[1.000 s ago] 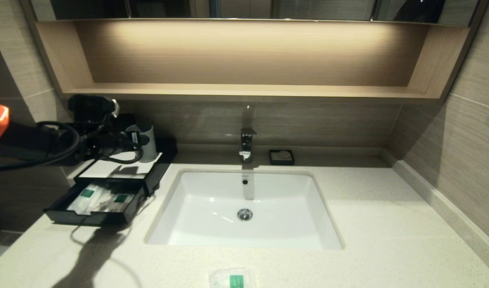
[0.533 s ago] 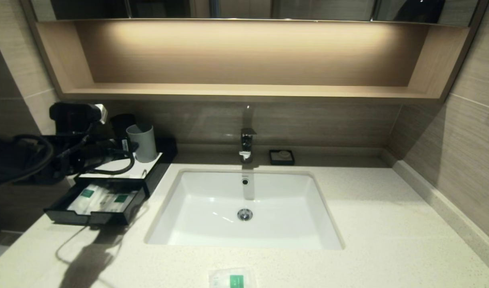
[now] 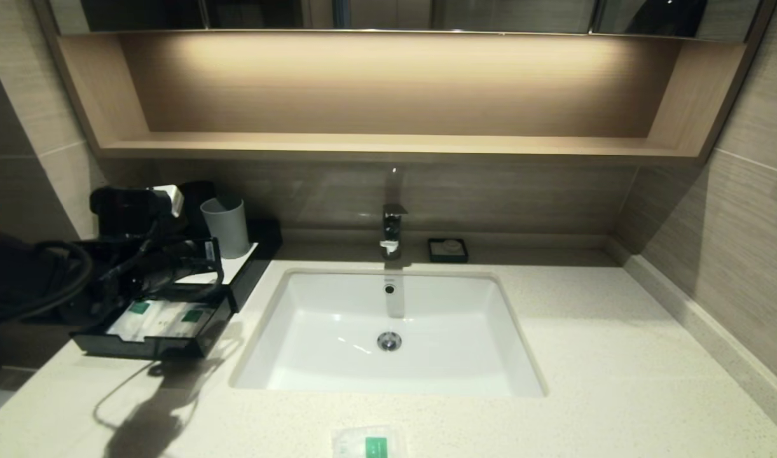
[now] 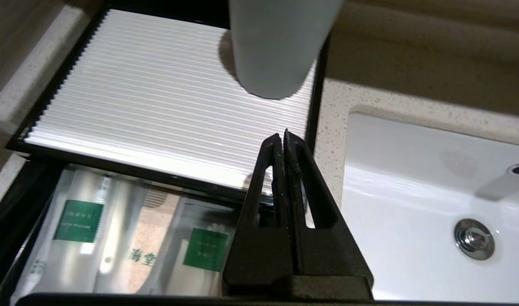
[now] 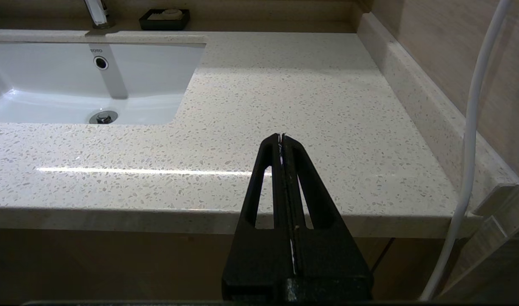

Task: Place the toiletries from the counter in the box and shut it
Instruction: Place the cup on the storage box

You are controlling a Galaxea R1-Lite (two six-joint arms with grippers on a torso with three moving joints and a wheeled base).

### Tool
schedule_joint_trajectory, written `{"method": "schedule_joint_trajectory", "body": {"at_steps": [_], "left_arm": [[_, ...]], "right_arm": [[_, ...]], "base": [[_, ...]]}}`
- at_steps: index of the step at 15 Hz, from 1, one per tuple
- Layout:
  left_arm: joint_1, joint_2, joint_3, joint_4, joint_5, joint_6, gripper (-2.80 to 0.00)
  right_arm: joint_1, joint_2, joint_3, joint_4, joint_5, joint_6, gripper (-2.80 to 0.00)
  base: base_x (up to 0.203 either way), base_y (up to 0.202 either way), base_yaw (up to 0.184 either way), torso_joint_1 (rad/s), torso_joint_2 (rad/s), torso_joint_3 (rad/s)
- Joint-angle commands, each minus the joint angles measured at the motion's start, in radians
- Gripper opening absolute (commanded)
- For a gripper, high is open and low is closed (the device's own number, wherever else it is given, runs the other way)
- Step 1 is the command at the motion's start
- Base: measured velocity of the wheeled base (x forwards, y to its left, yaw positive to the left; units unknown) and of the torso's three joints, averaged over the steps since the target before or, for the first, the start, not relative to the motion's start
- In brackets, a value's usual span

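The black box (image 3: 256, 264) stands at the counter's (image 3: 617, 356) back left with its drawer (image 3: 140, 346) pulled out. Two long toiletries packets (image 3: 137, 316) (image 3: 188, 318) with green labels lie side by side in the drawer, and show in the left wrist view too (image 4: 77, 221) (image 4: 200, 250). One small squarish packet (image 3: 369, 444) lies on the counter in front of the sink (image 3: 452, 318). My left gripper (image 3: 210, 253) (image 4: 283, 136) hangs shut and empty above the box's ribbed white top (image 4: 157, 97), near its drawer edge. My right gripper (image 5: 281, 137) is shut, held higher than the counter, near its front edge.
A grey cup (image 3: 226, 226) (image 4: 280, 42) stands on the box's top just beyond my left fingertips. A tap (image 3: 391, 229) and a small black soap dish (image 3: 447, 249) stand behind the sink. A white cable (image 5: 472, 127) hangs by the right wall.
My left gripper has gone from open to shut. The left arm pulled back to the left, then came down lower over the box and open drawer.
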Motion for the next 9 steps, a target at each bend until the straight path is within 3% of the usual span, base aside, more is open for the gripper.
{"method": "schedule_joint_trajectory", "body": {"at_steps": [1,9], "left_arm": [[-0.023,0.012,0.011,-0.007,0.000,-0.003,-2.80],[-0.059,0.016,0.030,-0.023,0.009,-0.036,-2.80]], "right_arm": [[0.000,0.001,0.002,0.000,0.001,0.000,-2.80],[0.000,0.001,0.002,0.000,0.000,0.000,-2.80]], "base": [[0.000,0.000,0.000,0.000,0.00,0.000],[0.000,0.000,0.000,0.000,0.00,0.000]]}}
